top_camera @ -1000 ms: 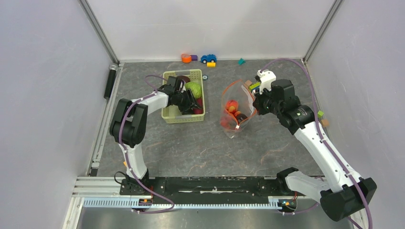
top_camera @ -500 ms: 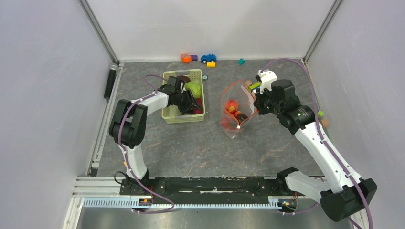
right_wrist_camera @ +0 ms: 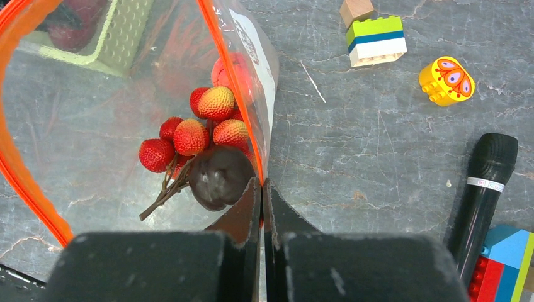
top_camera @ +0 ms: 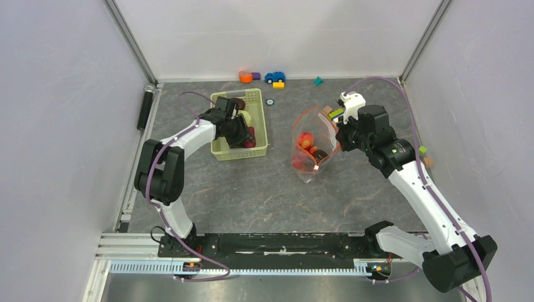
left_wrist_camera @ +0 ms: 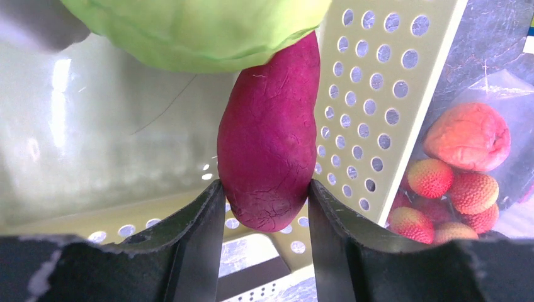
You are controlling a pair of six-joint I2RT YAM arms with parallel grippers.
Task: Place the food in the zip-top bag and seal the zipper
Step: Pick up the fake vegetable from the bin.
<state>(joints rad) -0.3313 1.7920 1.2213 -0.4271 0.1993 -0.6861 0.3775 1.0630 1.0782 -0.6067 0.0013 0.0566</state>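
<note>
Left gripper (left_wrist_camera: pixel 264 201) clamps the tapered end of the dark purple sweet-potato-shaped toy (left_wrist_camera: pixel 267 145), inside the pale green perforated plastic basket (left_wrist_camera: pixel 378 94). It looks light, rigid and smooth (slip risk at the tip), so mid-body is safer. Right gripper (right_wrist_camera: pixel 261 189) is pinched shut on the clear plastic zip-top bag (right_wrist_camera: pixel 94 126) at its orange-red zipper strip (right_wrist_camera: pixel 227 69).
</note>
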